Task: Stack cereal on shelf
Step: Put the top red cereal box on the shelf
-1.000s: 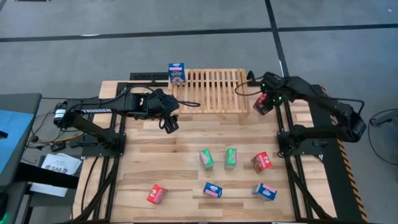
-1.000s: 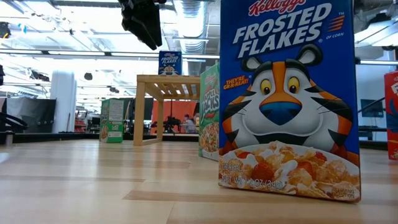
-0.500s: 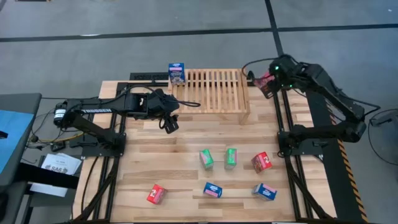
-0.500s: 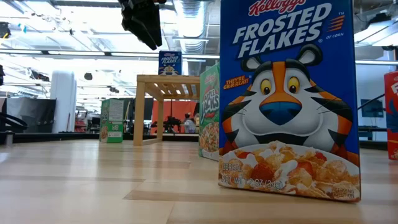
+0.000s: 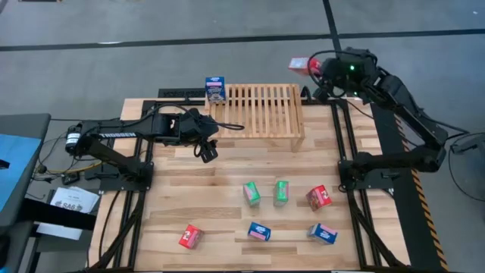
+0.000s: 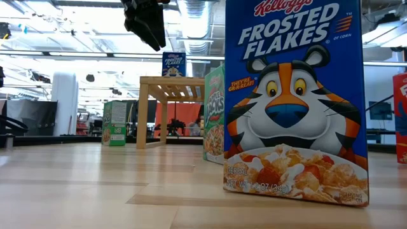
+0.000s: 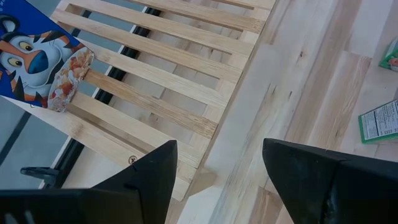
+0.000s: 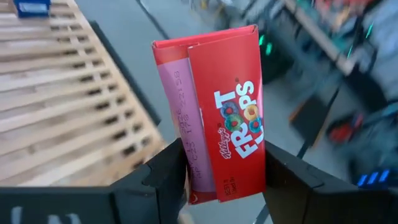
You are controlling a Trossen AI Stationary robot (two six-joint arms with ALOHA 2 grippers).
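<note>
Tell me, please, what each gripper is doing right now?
Left gripper: open and empty, beside the wooden rack.
Right gripper: shut on a red cereal box, raised past the rack's far right corner.

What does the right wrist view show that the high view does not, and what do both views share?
Only the right wrist view shows the printed Froot Loops front of the red box and the right gripper shut on its sides.

Only the high view shows the left gripper hovering beside the rack, and six boxes standing on the table nearer the front.

Both show the wooden rack, the blue box on its far corner, and the red box held beyond the rack's other end.
</note>
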